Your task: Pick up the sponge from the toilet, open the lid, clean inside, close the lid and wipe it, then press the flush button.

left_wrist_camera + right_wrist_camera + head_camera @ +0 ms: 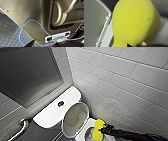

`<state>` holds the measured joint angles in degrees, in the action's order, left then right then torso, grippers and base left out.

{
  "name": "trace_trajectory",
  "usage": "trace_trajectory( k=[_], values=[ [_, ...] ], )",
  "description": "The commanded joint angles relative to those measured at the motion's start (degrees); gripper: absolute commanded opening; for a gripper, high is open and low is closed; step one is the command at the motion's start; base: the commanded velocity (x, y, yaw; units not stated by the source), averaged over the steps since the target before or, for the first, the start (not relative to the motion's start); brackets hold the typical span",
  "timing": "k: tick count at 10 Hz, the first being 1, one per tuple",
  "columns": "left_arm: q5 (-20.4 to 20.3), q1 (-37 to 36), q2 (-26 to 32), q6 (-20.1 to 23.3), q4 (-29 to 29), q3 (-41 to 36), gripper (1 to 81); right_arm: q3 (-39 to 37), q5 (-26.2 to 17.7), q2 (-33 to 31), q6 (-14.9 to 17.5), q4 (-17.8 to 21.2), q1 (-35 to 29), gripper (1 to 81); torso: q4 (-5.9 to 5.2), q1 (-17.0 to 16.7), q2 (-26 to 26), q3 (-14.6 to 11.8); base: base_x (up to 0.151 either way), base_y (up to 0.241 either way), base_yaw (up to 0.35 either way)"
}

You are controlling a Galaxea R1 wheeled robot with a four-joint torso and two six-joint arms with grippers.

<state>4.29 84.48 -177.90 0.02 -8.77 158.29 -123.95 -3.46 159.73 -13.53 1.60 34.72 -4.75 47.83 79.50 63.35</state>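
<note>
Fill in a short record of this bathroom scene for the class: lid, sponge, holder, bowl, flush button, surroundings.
lid: raised, leaning back toward the tank
sponge: yellow, unsqueezed, over the toilet bowl's rim
holder: right gripper, shut on the sponge
toilet bowl: uncovered, white rim showing
flush button: dark, round, in the middle of the tank top, nothing touching it
surroundings: white wall tiles behind the toilet; metal grab bar beside the tank
</note>
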Motion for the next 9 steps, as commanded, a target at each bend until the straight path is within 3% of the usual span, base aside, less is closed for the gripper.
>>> trace_trajectory(
  k=[1,5,9],
  values=[
    [5.1,2.1,-0.4,0.3,0.4,0.0,81.1,7.9,2.3,-7.6,-0.3,0.9,-0.9,1.0,0.0,0.0,0.0,0.0,0.0,0.0,0.0],
    [5.1,2.1,-0.6,0.3,0.4,-0.1,81.1,9.1,7.9,-11.3,-0.3,2.6,5.7,1.0,0.0,0.0,0.0,0.0,0.0,0.0,0.0],
    [5.1,2.1,-1.4,0.6,0.3,-0.1,81.1,19.6,15.0,-21.4,-0.3,4.4,11.3,1.0,0.0,0.0,0.0,0.0,0.0,0.0,0.0]
  ],
)
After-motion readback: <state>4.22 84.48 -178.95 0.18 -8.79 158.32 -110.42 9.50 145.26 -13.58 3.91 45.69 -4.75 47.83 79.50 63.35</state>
